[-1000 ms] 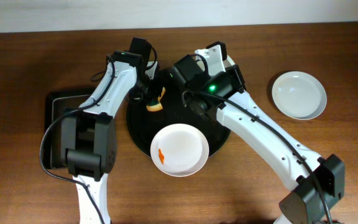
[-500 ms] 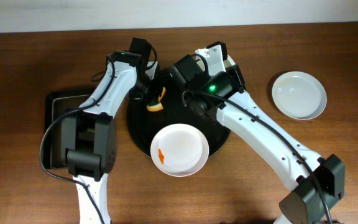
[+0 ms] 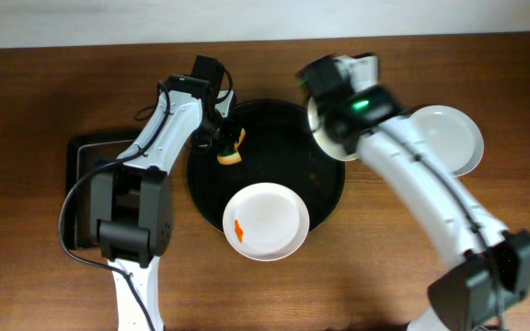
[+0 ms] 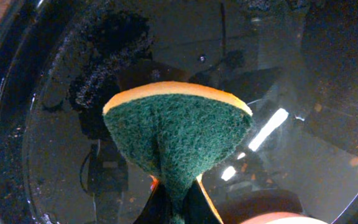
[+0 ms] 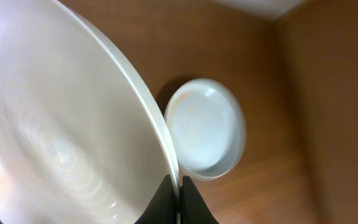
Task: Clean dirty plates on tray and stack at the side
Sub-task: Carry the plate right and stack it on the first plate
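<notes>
Right gripper (image 5: pixel 180 198) pinches a round white shallow plate (image 5: pixel 55 124) by its rim alone, apparently tilted; a slip could chip the second white plate (image 5: pixel 205 127) at right. Left gripper (image 4: pixel 173 208) clamps a green scouring sponge (image 4: pixel 176 137).

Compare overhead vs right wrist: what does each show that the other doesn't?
Overhead only: the round black tray, the orange-smeared plate on it, and the left gripper shut on the sponge. Right wrist only: the right gripper pinching the rim of the held plate. Both: the white plate lying on the table beside the tray.
</notes>
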`<state>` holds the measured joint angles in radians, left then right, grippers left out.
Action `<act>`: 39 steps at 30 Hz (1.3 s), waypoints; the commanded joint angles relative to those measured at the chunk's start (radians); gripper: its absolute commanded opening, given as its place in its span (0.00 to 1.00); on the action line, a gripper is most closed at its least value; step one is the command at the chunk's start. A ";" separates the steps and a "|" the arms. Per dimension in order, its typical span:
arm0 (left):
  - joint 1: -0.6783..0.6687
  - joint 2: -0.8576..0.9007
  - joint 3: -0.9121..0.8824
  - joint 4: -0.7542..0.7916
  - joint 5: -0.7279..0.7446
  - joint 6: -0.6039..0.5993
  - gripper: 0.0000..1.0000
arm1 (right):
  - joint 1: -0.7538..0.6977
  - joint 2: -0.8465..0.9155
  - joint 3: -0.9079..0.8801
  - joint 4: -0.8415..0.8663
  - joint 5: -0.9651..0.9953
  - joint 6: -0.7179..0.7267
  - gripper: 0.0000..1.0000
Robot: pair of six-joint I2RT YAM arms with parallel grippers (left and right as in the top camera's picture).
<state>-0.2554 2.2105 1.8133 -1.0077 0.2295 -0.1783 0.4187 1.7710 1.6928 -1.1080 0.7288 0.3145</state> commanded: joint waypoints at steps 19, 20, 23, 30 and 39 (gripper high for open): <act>0.000 -0.089 0.016 -0.002 0.018 0.027 0.00 | -0.960 0.272 0.012 0.070 -0.868 0.007 0.04; 0.000 -0.091 0.016 -0.001 0.019 0.027 0.00 | -0.955 0.281 0.012 0.077 -0.866 0.007 0.04; 0.000 -0.103 0.016 -0.007 0.018 0.027 0.00 | -0.953 0.296 0.012 0.088 -0.854 0.008 0.33; 0.000 -0.163 0.016 -0.037 0.010 0.027 0.00 | -0.925 0.187 0.013 0.068 -0.949 -0.050 0.48; 0.119 -0.414 0.016 -0.191 -0.088 0.027 0.00 | -0.706 -0.139 0.013 -0.030 -1.017 -0.126 0.54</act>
<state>-0.2211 1.9411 1.8133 -1.1561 0.2020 -0.1715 -0.3702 1.7355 1.7020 -1.1084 -0.2550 0.2310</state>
